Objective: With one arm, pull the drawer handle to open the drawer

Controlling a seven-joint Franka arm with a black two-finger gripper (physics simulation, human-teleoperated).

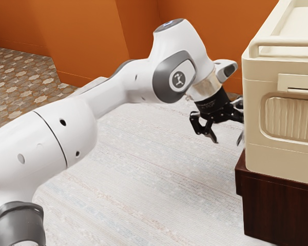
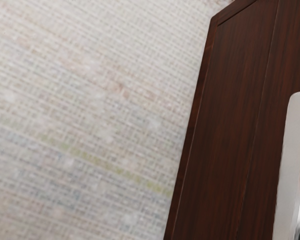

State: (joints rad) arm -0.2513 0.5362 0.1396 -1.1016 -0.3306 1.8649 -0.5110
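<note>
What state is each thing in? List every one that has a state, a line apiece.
Hand: open, nothing between its fingertips
Arm: bent, reaching toward the cream unit
Cream unit: upright, no visible part pulled out
Dark wooden base: standing under the cream unit

Orange walls (image 1: 87,31) rise beyond patterned tiles (image 1: 15,77) and a pale rug (image 1: 143,179).

Orange walls (image 1: 87,41) meet a patterned grey-brown floor (image 1: 20,77); a pale, woven-textured covering (image 1: 143,174) bears faint coloured streaks. Beside it stands dark reddish-brown wooden furniture (image 1: 282,215); its grain runs lengthwise.
</note>
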